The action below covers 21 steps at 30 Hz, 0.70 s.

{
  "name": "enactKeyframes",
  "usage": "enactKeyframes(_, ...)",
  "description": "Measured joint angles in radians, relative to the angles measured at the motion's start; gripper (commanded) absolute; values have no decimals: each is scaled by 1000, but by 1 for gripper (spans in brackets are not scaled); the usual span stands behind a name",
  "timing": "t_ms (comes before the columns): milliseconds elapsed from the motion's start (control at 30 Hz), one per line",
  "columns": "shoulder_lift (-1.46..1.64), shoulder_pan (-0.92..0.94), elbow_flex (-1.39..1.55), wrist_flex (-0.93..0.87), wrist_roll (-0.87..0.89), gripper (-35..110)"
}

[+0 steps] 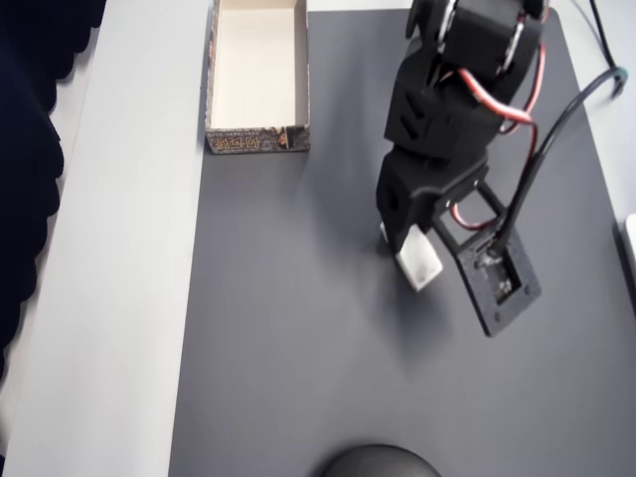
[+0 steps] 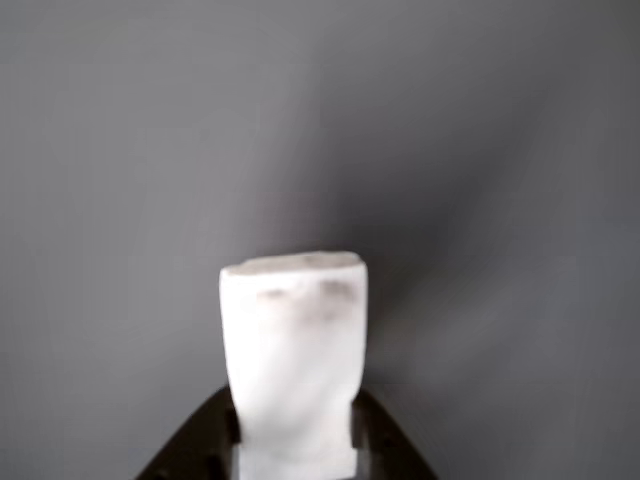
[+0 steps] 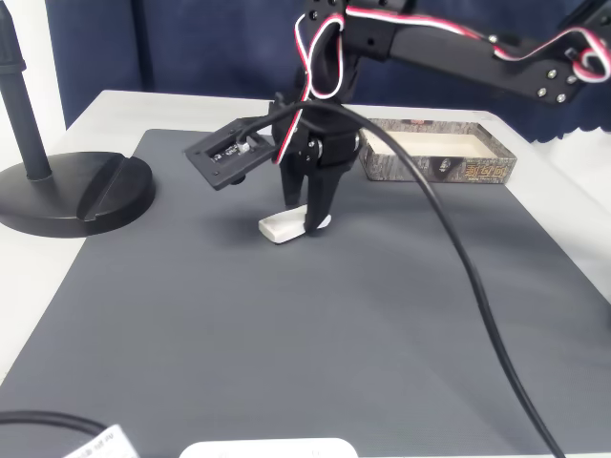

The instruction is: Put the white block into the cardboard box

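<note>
Your tool [image 3: 308,221] grips the white block [image 3: 284,228].
Block lies on the grey mat [image 3: 286,315], well apart from the cardboard box [image 3: 439,157].

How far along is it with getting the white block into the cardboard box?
Early stage. Done: the tool has reached the white block, which lies on the dark mat. In hand: the grasp; in the wrist view its fingers flank the block's near end, though a firm clamp can't be confirmed. Left: lifting it, carrying it to the cardboard box, which holds nothing, and releasing.
</note>
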<state>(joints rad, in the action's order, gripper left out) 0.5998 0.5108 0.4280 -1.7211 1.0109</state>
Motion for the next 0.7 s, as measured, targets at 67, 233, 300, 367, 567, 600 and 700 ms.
enactKeyframes(67,67,5,54,0,0,-2)
enactKeyframes(233,224,32,189,0,-20,-2)
enactKeyframes(300,285,41,247,-2,-34,-2)
enactKeyframes(367,347,49,314,-2,-52,-2)
enactKeyframes(567,512,84,518,-2,-107,-2)
enactKeyframes(600,537,91,548,-2,-110,-2)
enactKeyframes(700,597,117,620,-2,-123,-2)
